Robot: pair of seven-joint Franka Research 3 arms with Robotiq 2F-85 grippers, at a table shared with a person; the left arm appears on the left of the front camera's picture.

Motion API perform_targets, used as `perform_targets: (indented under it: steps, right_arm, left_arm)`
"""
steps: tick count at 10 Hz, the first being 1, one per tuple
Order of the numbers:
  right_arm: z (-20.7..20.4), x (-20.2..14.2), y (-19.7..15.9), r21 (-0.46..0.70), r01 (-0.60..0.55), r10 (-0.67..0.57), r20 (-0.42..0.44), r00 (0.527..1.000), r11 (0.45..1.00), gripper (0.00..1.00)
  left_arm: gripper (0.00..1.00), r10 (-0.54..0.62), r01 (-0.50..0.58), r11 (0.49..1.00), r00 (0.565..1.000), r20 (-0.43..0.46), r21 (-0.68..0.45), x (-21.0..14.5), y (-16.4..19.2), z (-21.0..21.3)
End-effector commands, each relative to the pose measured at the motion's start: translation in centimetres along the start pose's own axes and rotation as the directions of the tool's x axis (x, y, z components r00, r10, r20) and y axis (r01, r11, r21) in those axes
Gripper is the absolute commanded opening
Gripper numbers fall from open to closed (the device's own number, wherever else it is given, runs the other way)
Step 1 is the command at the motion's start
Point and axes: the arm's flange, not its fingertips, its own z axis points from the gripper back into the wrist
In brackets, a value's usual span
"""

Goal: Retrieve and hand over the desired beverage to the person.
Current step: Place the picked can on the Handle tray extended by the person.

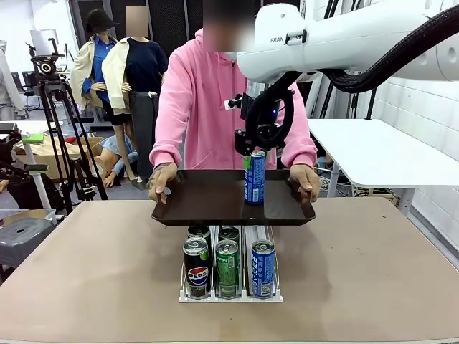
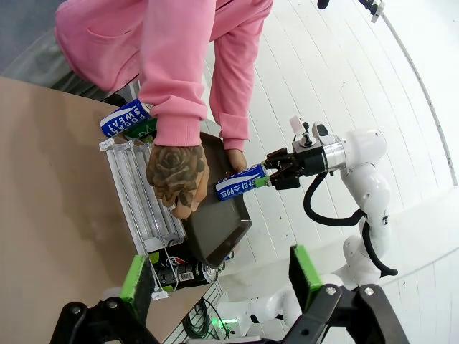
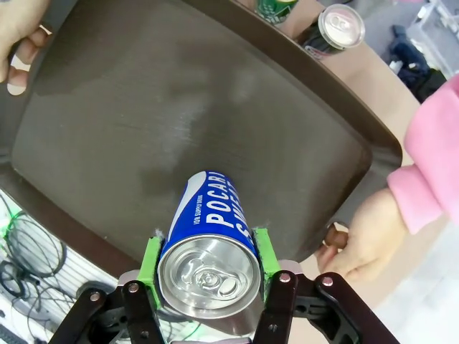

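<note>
My right gripper (image 1: 254, 158) is shut on a blue Pocari Sweat can (image 1: 254, 179), its green pads (image 3: 150, 259) pressed to both sides just below the rim. The can stands upright over the dark brown tray (image 1: 208, 204), its base at or just above the tray's floor. The person (image 1: 204, 93), in a pink hooded sweatshirt, holds the tray level with a hand (image 1: 163, 179) on each short edge. In the left wrist view my left gripper (image 2: 221, 276) hangs open and empty, well away from the can (image 2: 240, 184) and the tray (image 2: 215, 226).
Under the tray's near edge a clear rack (image 1: 229, 292) on the tan table (image 1: 358, 279) holds rows of cans: a black Pepsi (image 1: 196, 266), a green one (image 1: 227, 264) and a blue one (image 1: 263, 267). A white table (image 1: 380, 150) stands at the right, a tripod (image 1: 57, 129) at the left.
</note>
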Motion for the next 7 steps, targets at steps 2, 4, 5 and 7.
perform_targets:
  steps: [2, 4, 5, 7]
  right_arm:
    - [1.1, -0.8, 0.0, -0.003, -0.023, 0.023, 0.018, 1.000, 1.000, 0.97]
    - [1.6, -0.6, 0.1, -0.010, -0.022, 0.022, 0.006, 1.000, 1.000, 1.00]
    - [1.8, -0.6, 0.1, -0.011, -0.020, 0.020, 0.005, 1.000, 1.000, 1.00]
    - [3.3, -0.8, 0.4, -0.037, -0.026, 0.027, 0.010, 1.000, 0.999, 1.00]
  left_arm:
    - [1.00, -0.003, 0.003, 1.000, 1.000, -0.001, -0.009, -0.2, -0.1, 0.1]
    - [1.00, -0.003, 0.003, 1.000, 1.000, -0.001, -0.009, -0.2, -0.1, 0.1]
    - [1.00, -0.003, 0.003, 1.000, 1.000, -0.001, -0.009, -0.2, -0.1, 0.1]
    - [1.00, -0.003, 0.003, 1.000, 1.000, -0.001, -0.009, -0.2, -0.1, 0.1]
